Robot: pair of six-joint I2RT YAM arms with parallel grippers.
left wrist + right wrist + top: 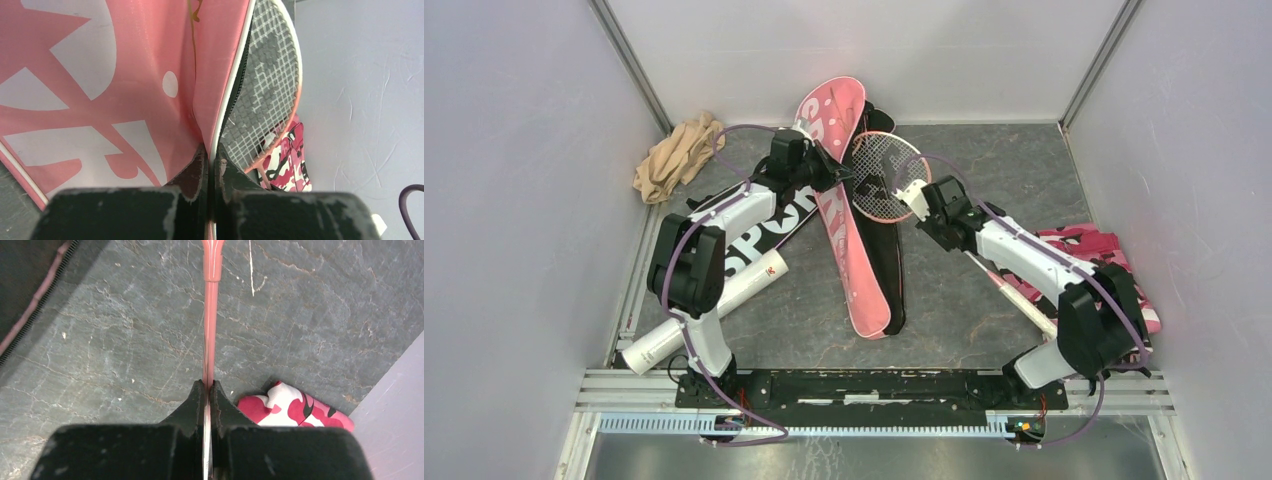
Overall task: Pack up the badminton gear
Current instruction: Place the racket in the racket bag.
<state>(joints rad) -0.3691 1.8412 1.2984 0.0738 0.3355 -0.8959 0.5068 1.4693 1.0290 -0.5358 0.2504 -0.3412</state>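
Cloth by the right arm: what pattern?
The cloth is pink camouflage, clearest in the right wrist view.

An open bag (856,265) lies mid-table, running front to back. The racket (882,178) has its head just right of the bag's pink flap, over the black inside. The other bag (764,235) lies left of them, with the tube (756,277) before it. The corner cloth (674,155) sits back left and the edge cloth (1089,245) lies at the right
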